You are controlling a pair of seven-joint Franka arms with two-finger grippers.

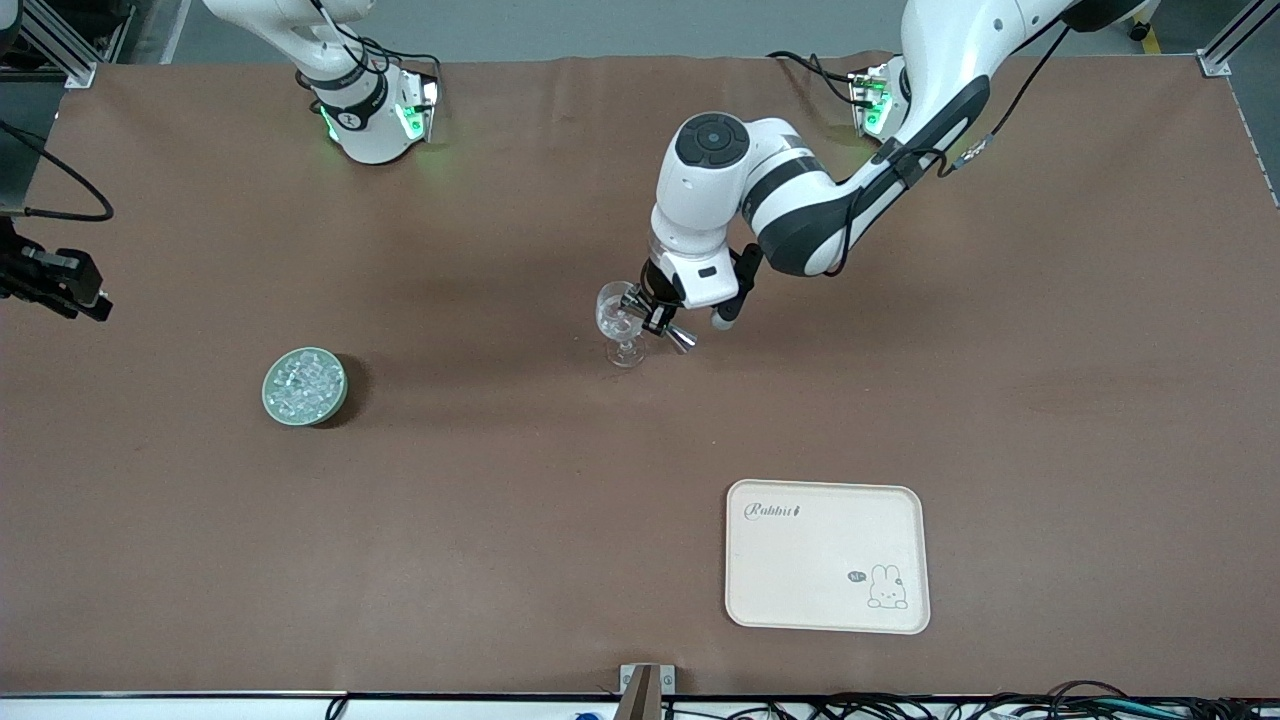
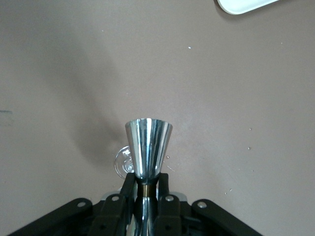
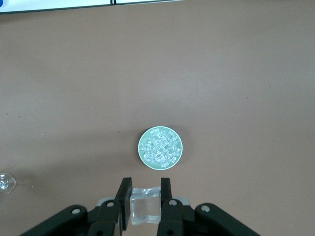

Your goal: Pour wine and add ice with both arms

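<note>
- Left hand [image 1: 664,318]: closed on a metal measuring cup [image 2: 147,147], gripped at its narrow waist. It hangs over the wine glass [image 1: 622,322], which stands on the tabletop [image 1: 1050,350] about midway between the two arm bases.
- Key relation: the measuring cup's long axis lies close to level, its mouth turned away from the hand. In the front view the glass bowl sits just beside and beneath the hand, toward the right arm's end. Judgement: the pour is under way or just finishing; no liquid is visible in either view.
- Right hand [image 3: 145,202]: closed on one clear ice cube [image 3: 145,205] held between the fingers [image 3: 166,194]. It is high over the tabletop, above the bowl of ice [image 1: 304,386].
- The bowl lies well apart from the glass, toward the right arm's end and nearer the front camera. Judgement: the right arm must carry its cube across to the glass, which shows only at the edge of the right wrist view [image 3: 6,182].
- View differences: the front view shows the right hand only in part, at its left edge. The left wrist view shows the glass only in part past the cup.
- A cream tray [image 1: 826,556] lies unused, nearer the front camera than the glass.
</note>
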